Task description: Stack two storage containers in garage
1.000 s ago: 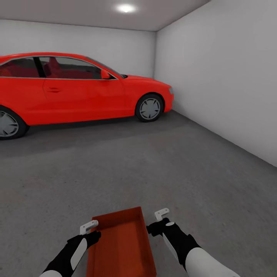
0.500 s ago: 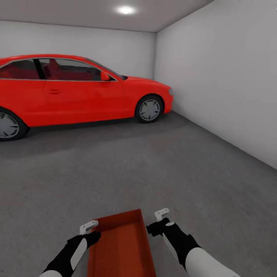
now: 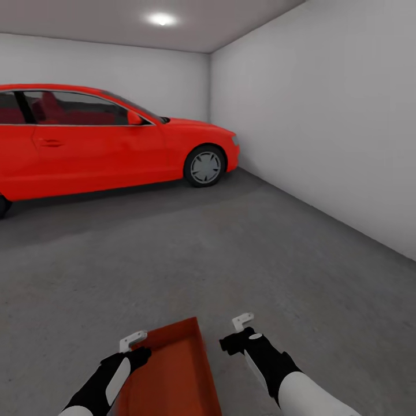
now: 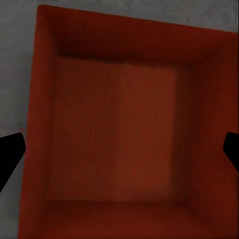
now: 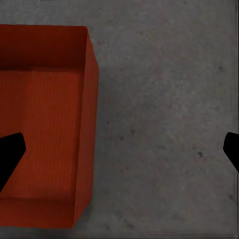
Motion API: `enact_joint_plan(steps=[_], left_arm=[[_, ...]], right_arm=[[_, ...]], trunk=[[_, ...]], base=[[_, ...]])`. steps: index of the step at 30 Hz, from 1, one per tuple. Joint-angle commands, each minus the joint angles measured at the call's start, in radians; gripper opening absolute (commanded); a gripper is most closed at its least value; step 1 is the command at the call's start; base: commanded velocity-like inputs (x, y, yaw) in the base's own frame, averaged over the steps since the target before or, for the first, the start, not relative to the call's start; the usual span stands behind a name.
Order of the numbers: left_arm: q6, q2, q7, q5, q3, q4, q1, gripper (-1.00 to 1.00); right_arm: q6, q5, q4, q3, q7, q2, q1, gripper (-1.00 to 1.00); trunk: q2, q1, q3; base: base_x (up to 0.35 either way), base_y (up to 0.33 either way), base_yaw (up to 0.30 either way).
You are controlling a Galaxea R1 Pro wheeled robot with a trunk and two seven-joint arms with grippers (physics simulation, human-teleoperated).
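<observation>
A white-walled garage with a rough grey concrete floor (image 3: 242,254) holds a glossy red car (image 3: 104,141), parked well beyond the arms. Low in the head view a shallow orange-red open-top storage container (image 3: 170,370) lies on the floor between the arms, its long axis pointing away from the robot toward the car. The left gripper (image 3: 134,341) hangs over it, fingers spread wide; the right gripper (image 3: 242,321) is likewise open, over bare concrete just beside it.

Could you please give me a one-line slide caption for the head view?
Shallow orange-red open-top bin on grey concrete garage floor between both grippers, red car beyond.
</observation>
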Motion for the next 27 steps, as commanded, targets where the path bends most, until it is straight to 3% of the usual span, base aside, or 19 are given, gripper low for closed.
enact_joint_plan(steps=[1, 27], left_arm=[[0.006, -0.001, 0.005, 0.011, 0.003, -0.003, 0.0, 1.0], [0.006, -0.004, 0.005, 0.01, 0.001, -0.002, 0.0, 1.0]], right_arm=[[0.006, 0.011, -0.002, 0.001, 0.004, 0.0, 0.0, 1.0], [0.005, -0.004, -0.002, -0.001, 0.004, -0.002, -0.001, 1.0]], trunk=[[0.0, 0.0, 0.0], [0.0, 0.0, 0.029]], base=[[0.0, 0.0, -0.247], [0.0, 0.0, -0.241]])
